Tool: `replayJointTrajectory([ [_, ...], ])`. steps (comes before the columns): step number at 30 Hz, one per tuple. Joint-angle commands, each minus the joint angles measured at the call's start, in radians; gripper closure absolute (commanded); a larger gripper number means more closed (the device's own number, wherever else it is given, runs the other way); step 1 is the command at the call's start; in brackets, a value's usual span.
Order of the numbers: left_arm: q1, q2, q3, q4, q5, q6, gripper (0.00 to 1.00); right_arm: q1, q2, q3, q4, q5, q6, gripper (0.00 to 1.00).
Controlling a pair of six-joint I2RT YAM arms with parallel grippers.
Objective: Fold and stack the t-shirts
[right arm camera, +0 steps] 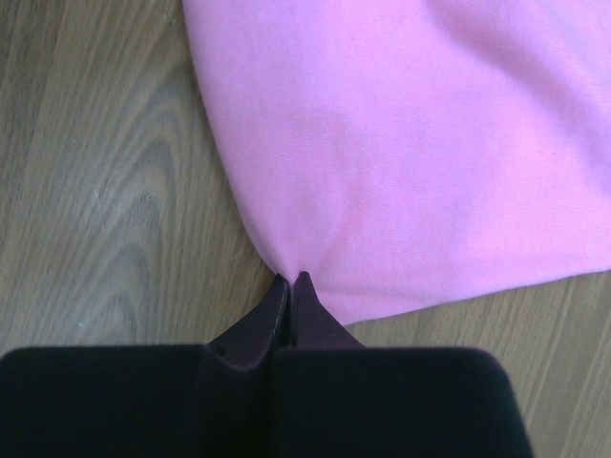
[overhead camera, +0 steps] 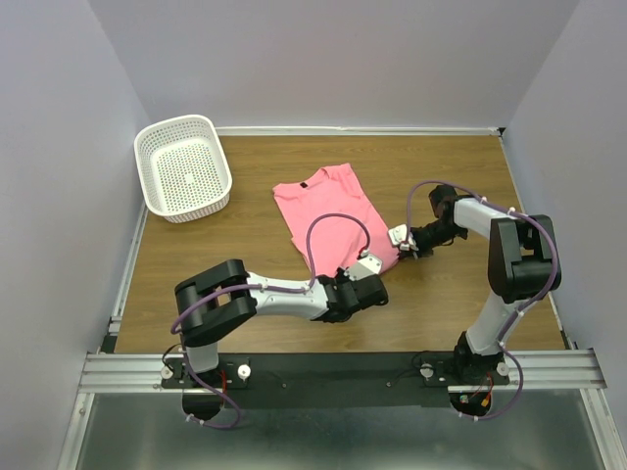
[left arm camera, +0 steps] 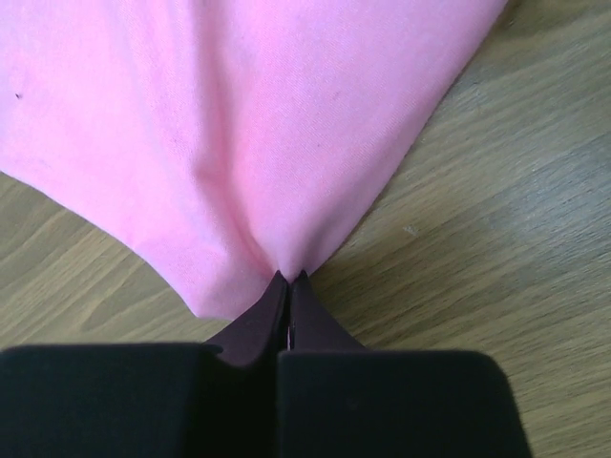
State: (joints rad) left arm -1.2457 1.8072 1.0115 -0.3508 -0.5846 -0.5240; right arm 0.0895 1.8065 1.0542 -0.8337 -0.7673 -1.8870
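A single pink t-shirt (overhead camera: 328, 215) lies on the wooden table (overhead camera: 225, 245), a little toward 1 o'clock from its centre in the top view. Its collar end points to about 11 o'clock and its lower end to about 5 o'clock. The cloth lies mostly flat, in a narrow slanted shape with no sleeves standing out. The left gripper (overhead camera: 366, 266) reaches in from 7 o'clock and meets the shirt at its near corner, at roughly 5 o'clock on the garment. In the left wrist view the left gripper (left arm camera: 289, 279) has its two dark fingers pressed together, clenched on the very edge of the pink cloth. Creases fan upward from the pinch, and bare wood shows on both sides. The right gripper (overhead camera: 400, 245) comes in from 3 o'clock and touches the shirt's right edge at about 4 o'clock, just beside the left one. In the right wrist view the right gripper (right arm camera: 291, 279) is likewise clamped tight on a rounded corner of the t-shirt (right arm camera: 410, 143), with the cloth spreading toward 1 o'clock and wood grain filling the 9 o'clock side. A white perforated basket (overhead camera: 186, 174) sits at the table's 10 o'clock corner, well apart from the shirt and both arms.
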Motion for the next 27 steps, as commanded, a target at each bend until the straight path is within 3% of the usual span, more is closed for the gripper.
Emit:
replayJointTrajectory([
  [1,0.009,0.107,-0.086,-0.114,0.127,-0.016,1.0,-0.011,-0.009,0.001,-0.025,0.033,-0.017,1.0],
  [10,0.008,-0.147,-0.145,-0.004,0.282,0.07,1.0,-0.014,-0.059,0.032,-0.143,-0.044,-0.03,0.99],
  [15,0.076,-0.278,-0.183,0.061,0.385,0.091,1.0,-0.014,-0.073,0.102,-0.211,-0.161,-0.002,0.99],
  [22,0.268,-0.425,-0.171,0.075,0.456,0.163,1.0,0.015,0.017,0.343,-0.209,-0.305,0.25,1.0],
  [27,0.377,-0.437,-0.107,0.042,0.444,0.234,1.0,0.072,0.092,0.49,-0.118,-0.313,0.449,1.0],
])
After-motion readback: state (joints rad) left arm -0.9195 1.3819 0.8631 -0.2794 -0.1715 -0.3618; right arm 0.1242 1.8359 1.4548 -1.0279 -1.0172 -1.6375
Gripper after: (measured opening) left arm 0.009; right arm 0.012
